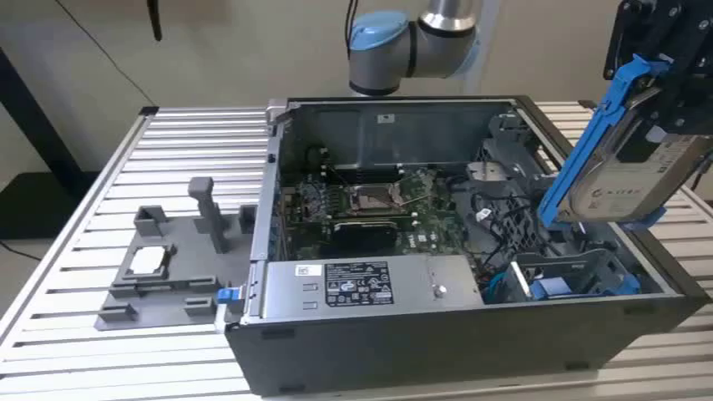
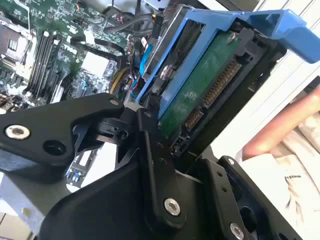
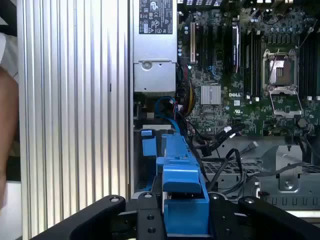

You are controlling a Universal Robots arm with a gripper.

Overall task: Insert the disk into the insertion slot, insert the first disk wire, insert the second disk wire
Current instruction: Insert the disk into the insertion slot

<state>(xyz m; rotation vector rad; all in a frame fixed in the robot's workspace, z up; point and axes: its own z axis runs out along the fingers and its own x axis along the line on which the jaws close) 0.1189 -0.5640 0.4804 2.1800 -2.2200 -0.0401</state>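
Above the computer case (image 1: 446, 338), toward the exterior view's right, the claw (image 3: 185, 212) clamps the disk (image 1: 626, 180), tilted, high over the insertion slot (image 1: 573, 269). Lowered askew, its blue carrier (image 1: 579, 142) could jam on the bay's edge or snag the loose cables (image 3: 227, 145).

Disk (image 1: 629, 171) up in the claw (image 1: 659, 79), and in the exterior view the claw's top runs off the upper edge while the disk's far side slips past the right edge. The insertion slot (image 1: 563, 276) sits half sunk behind the case wall (image 1: 446, 334). In the second wrist view, black claw links cover the disk's lower end. A person's arm (image 2: 285, 125) is cut by the frame.
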